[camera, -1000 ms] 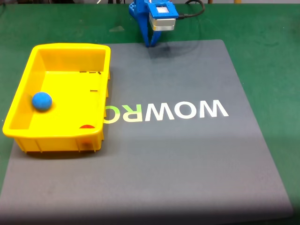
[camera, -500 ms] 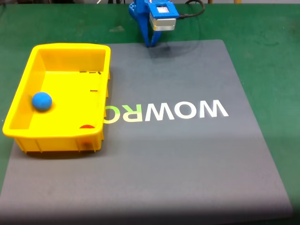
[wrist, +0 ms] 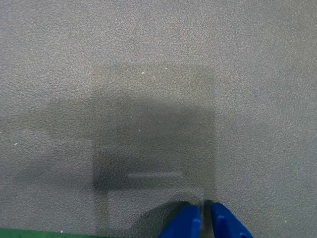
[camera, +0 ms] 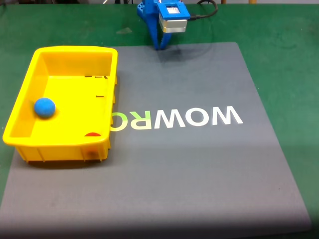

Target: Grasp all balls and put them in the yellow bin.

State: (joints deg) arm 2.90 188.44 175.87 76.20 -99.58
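Note:
The yellow bin (camera: 30,94) stands on the left of the grey mat in the fixed view. A blue ball (camera: 44,107) rests inside it near its left wall. A sliver of the red ball (camera: 92,134) shows by the bin's near right corner, mostly hidden behind the wall. My blue gripper (camera: 160,46) hangs at the far edge of the mat, well away from the bin. In the wrist view its two blue fingertips (wrist: 229,223) are pressed together with nothing between them, just above bare mat; the gripper (wrist: 204,212) is shut.
The grey mat (camera: 199,164) with the letters WOWRO (camera: 179,118) lies on a green table (camera: 284,30). A cable (camera: 204,12) runs behind the arm at the top edge.

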